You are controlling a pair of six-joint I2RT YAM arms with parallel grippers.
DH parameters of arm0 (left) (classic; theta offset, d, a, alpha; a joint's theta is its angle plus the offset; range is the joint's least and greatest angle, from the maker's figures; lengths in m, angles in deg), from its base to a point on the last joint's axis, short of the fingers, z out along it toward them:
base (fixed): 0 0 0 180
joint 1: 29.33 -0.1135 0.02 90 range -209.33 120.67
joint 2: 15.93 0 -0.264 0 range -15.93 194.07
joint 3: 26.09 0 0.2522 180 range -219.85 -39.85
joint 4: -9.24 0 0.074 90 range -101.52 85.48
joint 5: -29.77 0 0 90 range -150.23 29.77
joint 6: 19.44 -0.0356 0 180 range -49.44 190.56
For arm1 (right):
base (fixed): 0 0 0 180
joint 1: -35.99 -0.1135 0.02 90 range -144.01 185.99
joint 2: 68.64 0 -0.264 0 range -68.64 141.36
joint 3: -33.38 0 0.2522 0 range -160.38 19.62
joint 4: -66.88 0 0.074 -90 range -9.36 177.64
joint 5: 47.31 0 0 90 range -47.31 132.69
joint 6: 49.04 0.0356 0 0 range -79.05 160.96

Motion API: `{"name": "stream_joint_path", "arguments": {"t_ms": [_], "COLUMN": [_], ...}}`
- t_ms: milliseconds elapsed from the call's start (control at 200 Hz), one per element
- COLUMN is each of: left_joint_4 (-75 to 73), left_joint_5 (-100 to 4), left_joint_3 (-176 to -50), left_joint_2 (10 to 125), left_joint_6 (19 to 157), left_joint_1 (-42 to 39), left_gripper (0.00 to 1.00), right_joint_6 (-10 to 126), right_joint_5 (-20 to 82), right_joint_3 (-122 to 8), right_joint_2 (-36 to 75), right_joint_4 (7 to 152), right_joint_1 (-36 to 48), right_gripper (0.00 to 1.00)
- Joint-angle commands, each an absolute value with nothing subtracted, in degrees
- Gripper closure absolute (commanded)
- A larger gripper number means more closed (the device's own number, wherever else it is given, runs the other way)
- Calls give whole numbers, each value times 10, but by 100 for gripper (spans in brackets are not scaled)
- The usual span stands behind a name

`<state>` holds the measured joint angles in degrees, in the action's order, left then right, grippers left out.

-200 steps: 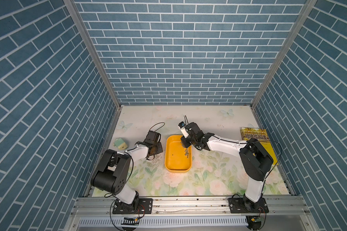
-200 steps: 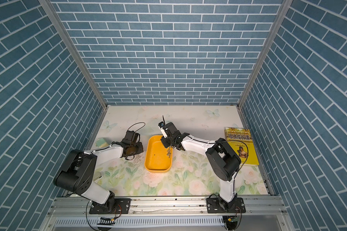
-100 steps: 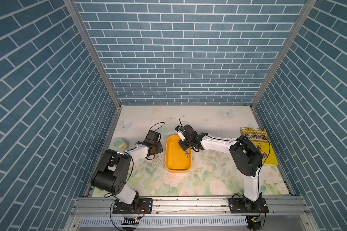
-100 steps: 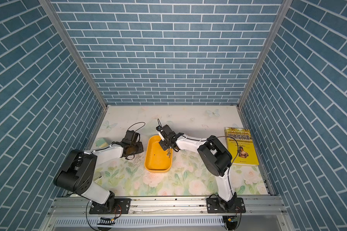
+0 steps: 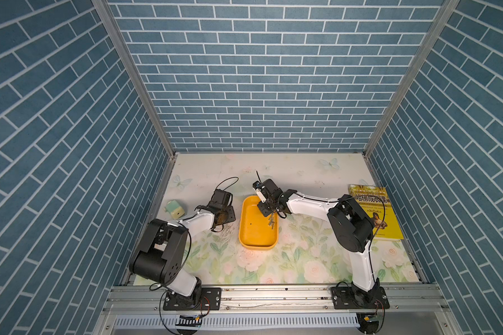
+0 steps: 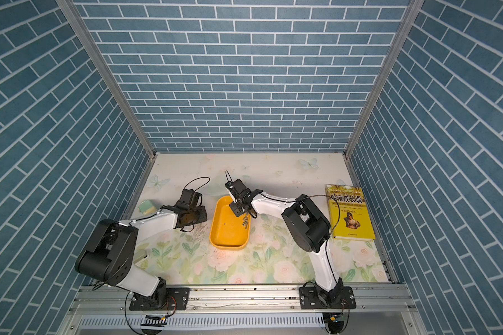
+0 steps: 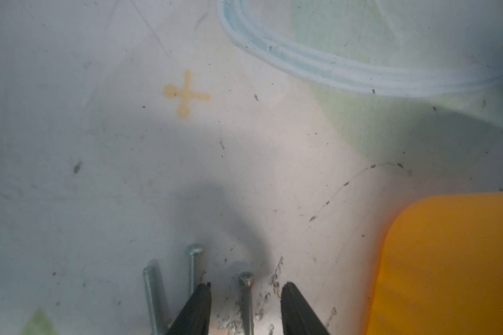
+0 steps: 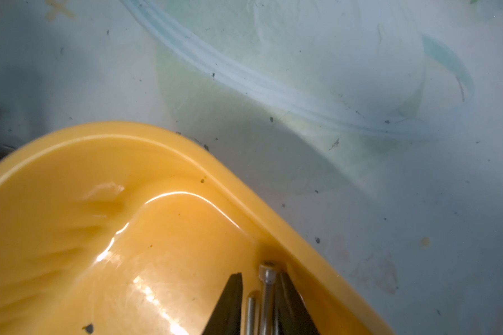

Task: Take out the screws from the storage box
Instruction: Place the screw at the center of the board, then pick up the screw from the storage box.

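Right gripper [image 8: 259, 275]: jaws drawn narrow and set loosely around screws [image 8: 266, 290], with at least two shafts between the black fingers [image 8: 230, 304]. It is inside the storage box [image 8: 157, 136], hard against a rounded corner wall.

Left gripper [image 7: 246, 285]: jaws parted, holding nothing. One loose screw [image 7: 246, 295] lies on the mat [image 7: 99, 174] between the fingers, with two more just beside.

In a top view the storage box [image 5: 253, 237] sits between the arms. Yellow book [image 5: 375, 214] at the right edge; sharpener [image 5: 174, 209] at the left.
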<state>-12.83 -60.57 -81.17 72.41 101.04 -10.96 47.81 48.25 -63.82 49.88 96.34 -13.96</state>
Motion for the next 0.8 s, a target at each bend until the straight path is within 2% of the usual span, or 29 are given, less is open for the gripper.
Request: {"name": "stream_joint_path", "arguments": {"t_ms": [0,115,240,795], "left_joint_4": [-143,-146,-147,-154], "left_joint_5": [-613,-620,-627,-644], "left_joint_3": [-803,-801,-798,-792], "left_joint_2": [709,696,677,636], "left_joint_6": [1010,1011,1012,1016], "left_joint_1": [-112,-112,-112,-113], "left_gripper": [52,45,42,40], "right_joint_6": [499,507,514,527], "right_joint_5": [510,513,508,513], "right_joint_3": [-678,-697,-702,-709], "right_joint_2": [512,522,529,557], "right_joint_4": [1014,1040,1054,1066], "right_joint_1": [-149,-152,-152,-150], "right_gripper": [75,75,75,74]}}
